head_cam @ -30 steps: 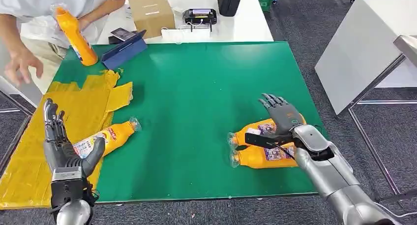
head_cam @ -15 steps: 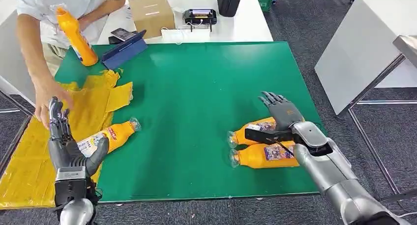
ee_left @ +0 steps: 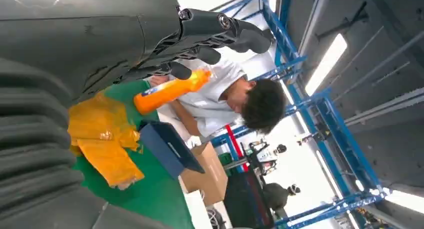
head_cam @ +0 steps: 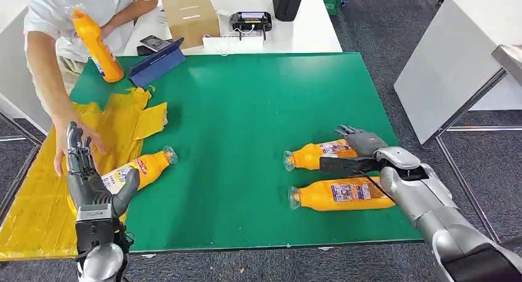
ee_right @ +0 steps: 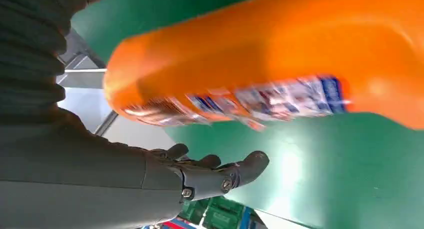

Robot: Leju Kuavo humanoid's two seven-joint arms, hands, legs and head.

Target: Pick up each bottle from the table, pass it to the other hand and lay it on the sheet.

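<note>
R hand [head_cam: 359, 148] lies over the base end of the far orange bottle [head_cam: 317, 154] on the green surface [head_cam: 246, 109]; can't tell if the fingers grip it. Second bottle [head_cam: 341, 194] lies just beside, nearer the robot. L hand [head_cam: 86, 177] upright, fingers apart, holding nothing, at the yellow sheet [head_cam: 37, 196]. Third bottle [head_cam: 138, 170] lies at the sheet's edge, partly on the green. A person's hand [head_cam: 77, 140] reaches onto the sheet; their other hand is behind an upright bottle [head_cam: 95, 45] standing on the table.

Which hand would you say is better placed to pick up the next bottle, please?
The right hand: it already sits at the farther of two lying bottles. The left hand stands open over the yellow sheet.
</note>
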